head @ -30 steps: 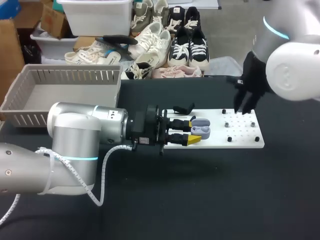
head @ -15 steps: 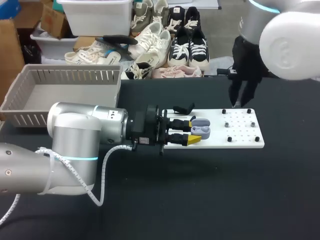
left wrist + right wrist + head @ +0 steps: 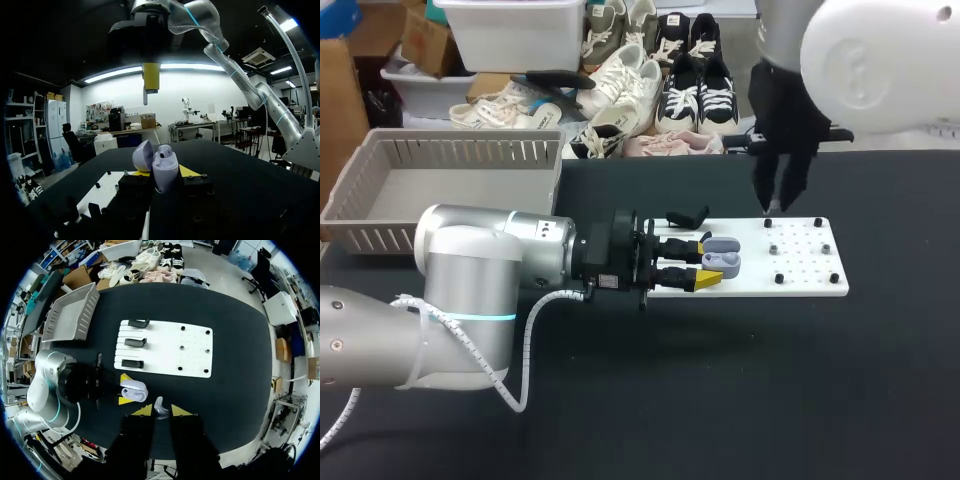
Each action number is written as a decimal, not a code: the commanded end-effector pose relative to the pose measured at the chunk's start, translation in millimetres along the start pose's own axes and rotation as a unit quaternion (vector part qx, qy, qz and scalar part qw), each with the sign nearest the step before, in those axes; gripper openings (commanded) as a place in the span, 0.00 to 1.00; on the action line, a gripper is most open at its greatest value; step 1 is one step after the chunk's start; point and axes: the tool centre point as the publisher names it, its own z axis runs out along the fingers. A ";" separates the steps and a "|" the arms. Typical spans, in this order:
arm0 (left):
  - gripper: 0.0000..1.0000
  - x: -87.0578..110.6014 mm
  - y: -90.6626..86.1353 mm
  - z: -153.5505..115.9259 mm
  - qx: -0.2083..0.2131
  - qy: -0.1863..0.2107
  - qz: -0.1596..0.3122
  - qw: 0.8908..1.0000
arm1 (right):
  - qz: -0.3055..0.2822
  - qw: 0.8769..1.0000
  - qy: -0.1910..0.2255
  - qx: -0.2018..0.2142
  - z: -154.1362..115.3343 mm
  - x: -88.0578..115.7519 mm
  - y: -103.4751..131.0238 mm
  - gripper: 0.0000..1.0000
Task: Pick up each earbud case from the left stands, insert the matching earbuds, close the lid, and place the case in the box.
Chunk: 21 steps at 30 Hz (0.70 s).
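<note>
My left gripper is shut on a lavender earbud case, held over the near-left part of the white board. In the left wrist view the case stands between the yellow fingertips with its lid open and one earbud showing inside. My right gripper hangs above the board's far edge. In the right wrist view it is shut on a pale earbud, high over the case.
Three black stands line the board's left side, and small black pegs dot its right half. A grey basket sits at the table's far left. Shoes lie past the far edge.
My right arm has swung left and up, from over the board's right end to above its far edge. The left arm and the case have stayed put.
</note>
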 end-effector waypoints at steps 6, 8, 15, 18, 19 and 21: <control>0.00 0.8 0.9 0.0 0.001 -0.001 0.000 1.000 | 0.002 1.000 0.001 0.002 -0.6 -0.2 1.1 0.00; 0.00 0.8 0.9 0.0 0.001 -0.001 0.000 1.000 | 0.002 1.000 0.001 0.002 -0.6 -0.2 1.1 0.00; 0.00 0.8 0.9 0.0 0.001 -0.001 0.000 1.000 | -0.002 1.000 0.000 -0.001 0.0 0.7 4.3 0.00; 0.00 0.8 0.9 0.0 0.001 -0.001 0.000 1.000 | -0.015 1.000 -0.005 -0.015 -2.6 5.3 11.9 0.00; 0.00 0.8 0.9 0.0 0.001 -0.001 0.000 1.000 | -0.018 1.000 -0.009 -0.015 -4.0 7.1 13.9 0.00; 0.00 0.8 0.9 0.0 0.001 -0.001 0.000 1.000 | -0.025 0.999 -0.017 -0.020 -7.2 11.9 18.4 0.00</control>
